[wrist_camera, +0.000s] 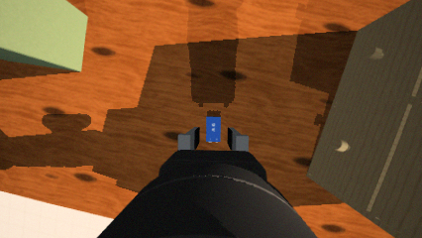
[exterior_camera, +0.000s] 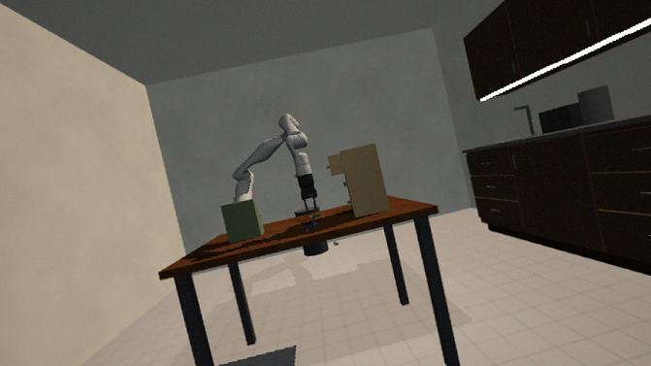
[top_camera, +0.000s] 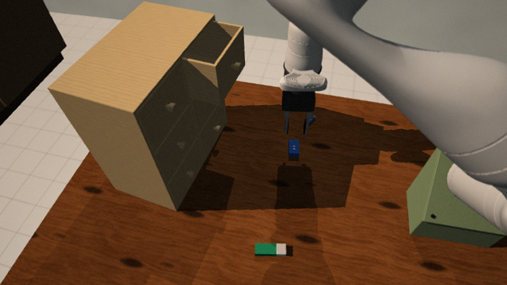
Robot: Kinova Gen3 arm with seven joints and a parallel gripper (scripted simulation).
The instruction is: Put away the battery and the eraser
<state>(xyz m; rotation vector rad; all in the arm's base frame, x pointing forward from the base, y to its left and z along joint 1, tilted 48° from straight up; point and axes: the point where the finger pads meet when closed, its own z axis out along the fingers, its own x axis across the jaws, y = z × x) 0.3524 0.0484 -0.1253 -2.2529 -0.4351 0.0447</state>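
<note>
1 wooden surface [top_camera: 201,283] [exterior_camera: 296,240] [wrist_camera: 139,30] bears a tan chest [top_camera: 131,57] [exterior_camera: 366,180] [wrist_camera: 376,124], top right drawer [top_camera: 229,54] [exterior_camera: 335,165] out. My pincer [top_camera: 296,133] [exterior_camera: 311,208] [wrist_camera: 213,135] is spread, holding nothing, above the blue 9-volt battery [top_camera: 293,147] [exterior_camera: 314,223] [wrist_camera: 213,129], which lies on the surface before the chest. I judge it rigid, compact, fairly dense, its casing perhaps slick; I'd grip both long sides at mid-length, squarely.

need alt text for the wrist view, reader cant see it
The open gripper points down at the blue nine-volt battery on a wooden table. The chest's dark drawer fronts show at right, and part of a green block at upper left.
</note>
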